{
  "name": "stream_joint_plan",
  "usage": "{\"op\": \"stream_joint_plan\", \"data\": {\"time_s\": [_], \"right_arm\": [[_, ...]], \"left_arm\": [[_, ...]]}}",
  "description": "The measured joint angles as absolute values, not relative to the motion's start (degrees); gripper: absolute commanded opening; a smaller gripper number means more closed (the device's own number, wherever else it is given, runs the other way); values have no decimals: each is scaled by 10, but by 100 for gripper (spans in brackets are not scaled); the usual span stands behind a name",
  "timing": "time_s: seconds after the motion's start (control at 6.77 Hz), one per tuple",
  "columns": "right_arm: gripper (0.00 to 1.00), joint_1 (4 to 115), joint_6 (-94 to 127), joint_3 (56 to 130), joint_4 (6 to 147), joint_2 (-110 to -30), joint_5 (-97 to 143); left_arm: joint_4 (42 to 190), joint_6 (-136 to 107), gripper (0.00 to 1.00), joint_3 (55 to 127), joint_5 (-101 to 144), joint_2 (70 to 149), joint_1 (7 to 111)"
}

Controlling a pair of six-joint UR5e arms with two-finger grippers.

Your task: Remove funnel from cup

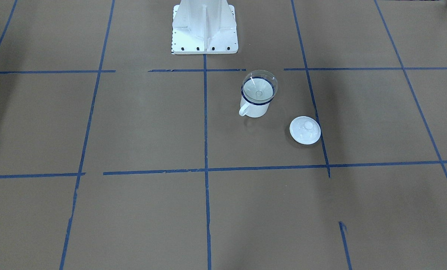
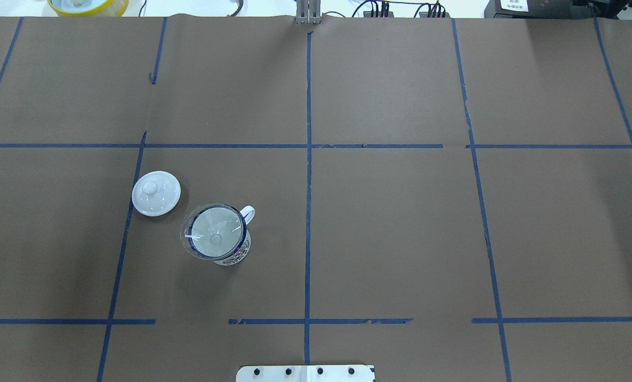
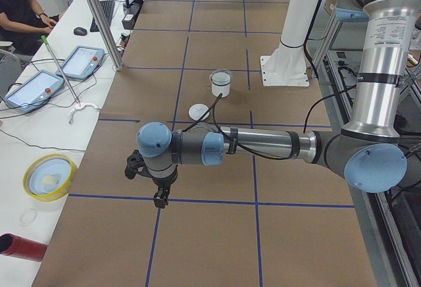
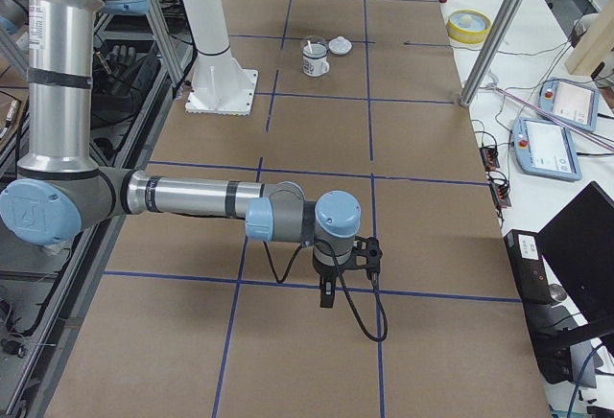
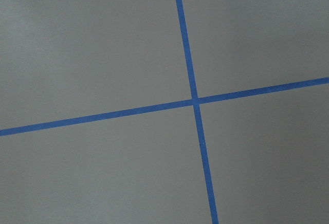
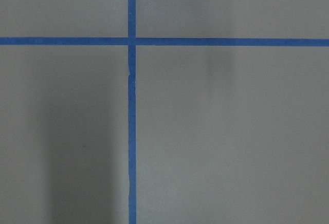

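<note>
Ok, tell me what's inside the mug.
A clear funnel sits in the mug, its wide mouth resting over the blue rim, its narrow end down inside. Whether anything lies at the bottom under the funnel cannot be told.

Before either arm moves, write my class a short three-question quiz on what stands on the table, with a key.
1. True or false: the funnel sits in the cup.
2. The lid lies: A on top of the cup; B on the table, apart from the cup; C inside the funnel.
3. On which arm's side of the table does the cup stand?

Key: 1 true; 2 B; 3 the left arm's.
</note>
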State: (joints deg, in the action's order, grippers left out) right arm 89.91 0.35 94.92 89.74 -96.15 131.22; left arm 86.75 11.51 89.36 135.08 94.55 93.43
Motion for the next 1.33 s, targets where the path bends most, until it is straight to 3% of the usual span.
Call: {"op": "stream_joint_plan", "data": {"time_s": [0.74, 1.03, 1.33], "right_arm": [[100, 899, 3, 949, 897, -962, 1312], [100, 899, 4, 949, 897, -962, 1312], [100, 899, 4, 949, 897, -962, 1312]], "left_arm": [[866, 100, 100, 902, 1346, 958, 934], [834, 21, 100, 972, 1343, 975, 927], [790, -107, 100, 1099, 1340, 987, 871]]}}
